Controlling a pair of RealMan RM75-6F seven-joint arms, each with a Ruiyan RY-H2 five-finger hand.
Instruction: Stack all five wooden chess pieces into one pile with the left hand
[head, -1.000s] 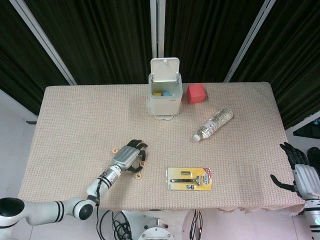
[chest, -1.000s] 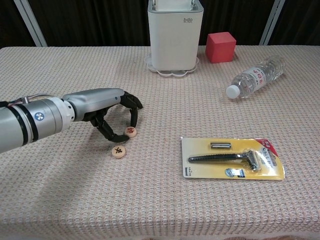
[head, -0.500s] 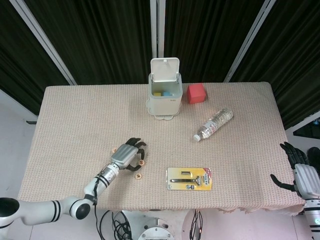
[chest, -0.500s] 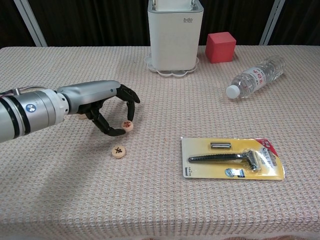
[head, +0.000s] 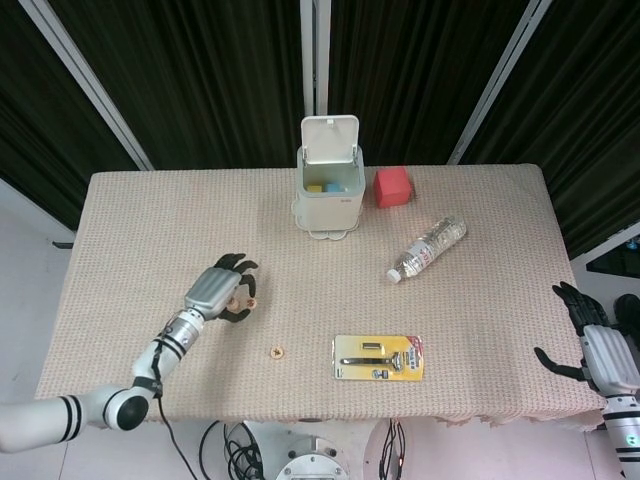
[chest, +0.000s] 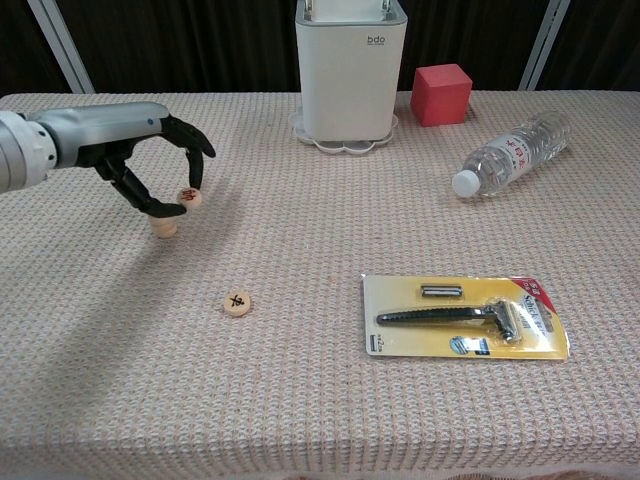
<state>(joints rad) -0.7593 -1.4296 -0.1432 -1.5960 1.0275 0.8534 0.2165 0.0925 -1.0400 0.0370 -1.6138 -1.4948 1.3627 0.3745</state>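
The left hand (chest: 150, 165) hangs over the table (chest: 320, 420), out at about 9 o'clock from the middle. It pinches one round wooden piece (chest: 189, 197) between its thumb and a fingertip, and the other fingers reach out clear of it. The piece has a red mark on its face and is up in the air, tilted on its edge. Right under the hand, a small pile (chest: 163, 227) of pieces sits on the cloth. The held piece is just above the pile, at about 1 o'clock from it, and does not touch it. How many pieces are in the pile cannot be told. One more piece, the flat piece (chest: 237, 302), lies by itself on the table at about 5 o'clock from the pile, well apart from the hand. It has a dark mark on top. The right hand (head: 600, 350) is far off at the table's 4 o'clock edge, with its fingers spread and nothing in it. A white bin (chest: 349, 70) with its lid up stands at 12 o'clock. A red block (chest: 442, 94) sits just beside it at its 3 o'clock. A clear bottle (chest: 510, 153) lies on its side at about 2 o'clock. A razor pack (chest: 465, 317) with a yellow card lies flat at about 5 o'clock.
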